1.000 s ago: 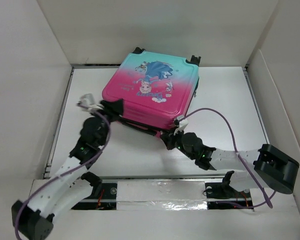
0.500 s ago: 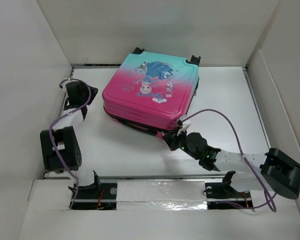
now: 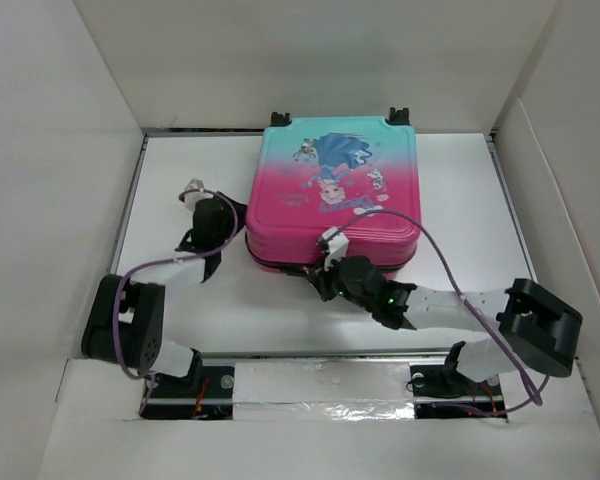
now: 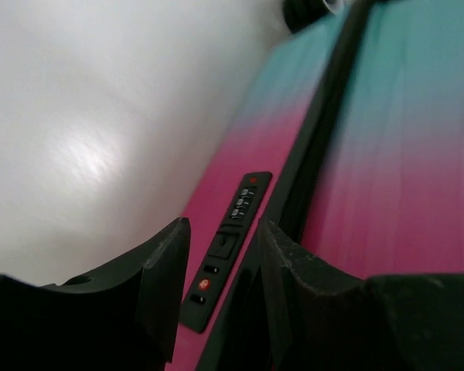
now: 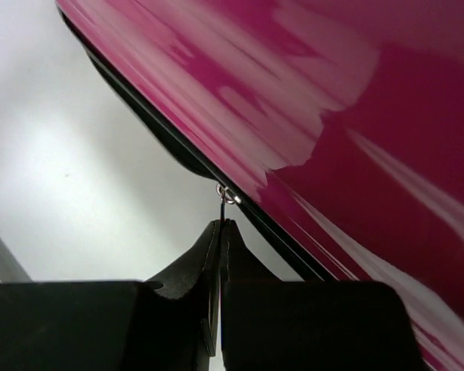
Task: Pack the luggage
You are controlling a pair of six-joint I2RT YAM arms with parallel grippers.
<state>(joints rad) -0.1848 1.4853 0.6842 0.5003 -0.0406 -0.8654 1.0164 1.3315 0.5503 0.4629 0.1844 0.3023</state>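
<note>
The luggage (image 3: 330, 190) lies flat and zipped on the white table, pink-to-teal lid up, wheels toward the back wall. My left gripper (image 3: 232, 220) is at its left side wall. In the left wrist view the fingers (image 4: 166, 270) stand apart, open, either side of the black combination lock (image 4: 230, 232) on the pink shell (image 4: 394, 154); nothing is pinched between them. My right gripper (image 3: 330, 272) is at the near edge. In the right wrist view it (image 5: 220, 226) is shut on the thin metal zipper pull (image 5: 222, 207), which hangs from a ring on the black zip seam under the pink shell (image 5: 332, 93).
White walls box in the table (image 3: 180, 300) at the back and both sides. The luggage sits near the back wall, right of centre. Purple cables (image 3: 450, 250) loop from both wrists over the table. Bare table lies in front of and left of the luggage.
The luggage has turned square to the back wall and shifted right. My left arm swung out to the left wall and came back to the luggage's left side. The right gripper kept its pinch.
</note>
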